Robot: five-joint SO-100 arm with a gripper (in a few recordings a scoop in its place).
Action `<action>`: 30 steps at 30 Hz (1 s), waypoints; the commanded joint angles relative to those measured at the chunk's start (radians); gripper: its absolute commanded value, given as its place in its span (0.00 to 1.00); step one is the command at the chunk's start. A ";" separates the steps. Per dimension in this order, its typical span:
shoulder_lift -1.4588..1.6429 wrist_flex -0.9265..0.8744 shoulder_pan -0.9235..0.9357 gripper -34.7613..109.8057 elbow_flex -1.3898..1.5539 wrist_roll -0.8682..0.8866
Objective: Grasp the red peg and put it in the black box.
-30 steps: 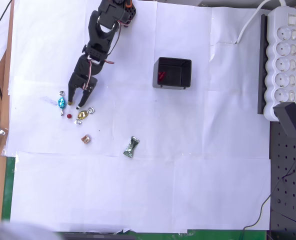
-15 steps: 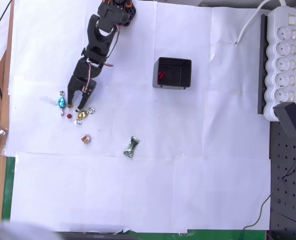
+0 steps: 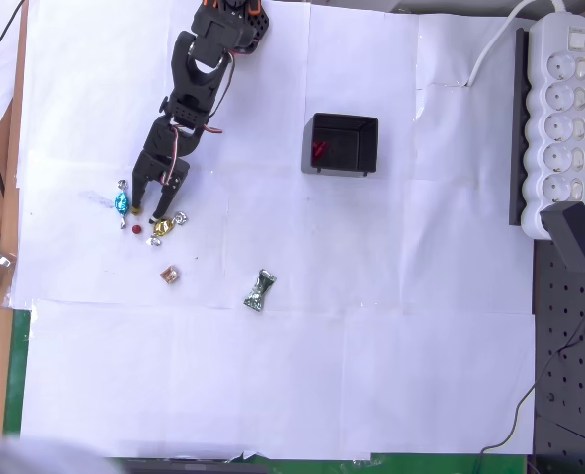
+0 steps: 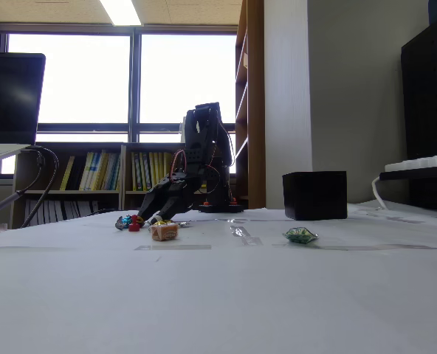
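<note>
The red peg is a tiny dark red dot on the white paper, between a blue candy and a gold candy; in the fixed view it shows as a small red bit low by the fingertips. My gripper points down at the table just above the peg, jaws open, nothing between them. In the fixed view the gripper reaches down to the table surface. The black box stands to the right, apart from the arm, with something red inside near its left wall. It also shows in the fixed view.
An orange-brown candy and a green candy lie below the peg. A white power strip runs along the right edge, with a black adapter below it. The wooden table edge is at the left.
The gripper has crept slightly down toward the peg; the candies, peg and box have not moved.
</note>
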State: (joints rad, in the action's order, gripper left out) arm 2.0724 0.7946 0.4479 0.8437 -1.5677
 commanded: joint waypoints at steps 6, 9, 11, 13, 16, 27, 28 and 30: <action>0.011 0.018 0.018 0.32 0.091 -0.012; 0.012 0.018 0.017 0.32 0.095 -0.014; 0.015 0.018 0.017 0.32 0.098 -0.014; 0.018 0.018 0.017 0.32 0.101 -0.012; 0.028 0.018 0.020 0.32 0.109 -0.015; 0.055 0.018 0.035 0.32 0.133 -0.025; 0.057 0.018 0.035 0.32 0.137 -0.025; 0.061 0.017 0.037 0.32 0.143 -0.025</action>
State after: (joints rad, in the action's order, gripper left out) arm 2.1338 0.7946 0.4633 0.9265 -1.5846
